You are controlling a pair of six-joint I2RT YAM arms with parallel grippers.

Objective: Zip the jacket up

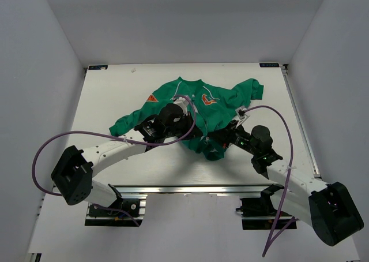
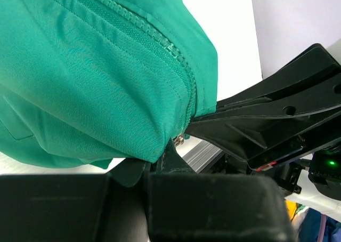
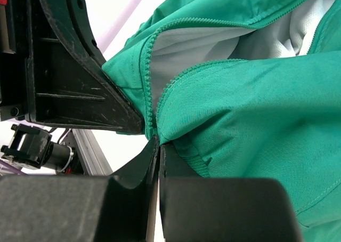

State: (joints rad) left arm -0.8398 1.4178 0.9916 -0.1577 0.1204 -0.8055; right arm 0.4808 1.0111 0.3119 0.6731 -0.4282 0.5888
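The green jacket lies crumpled in the middle of the white table, orange logo up. Both grippers meet at its near hem. My left gripper is shut on the hem by the zip's bottom end. In the left wrist view the left gripper pinches green fabric, with a small metal zip piece just beside its tip. My right gripper is shut on the hem where the two rows of zip teeth converge. Above that point the zip stands open over grey lining. In the top view the right gripper faces the left one.
An aluminium rail runs along the near table edge between the arm bases. Purple cables loop above both arms. Grey walls enclose the table on three sides. The left gripper's black body sits close beside the right fingers.
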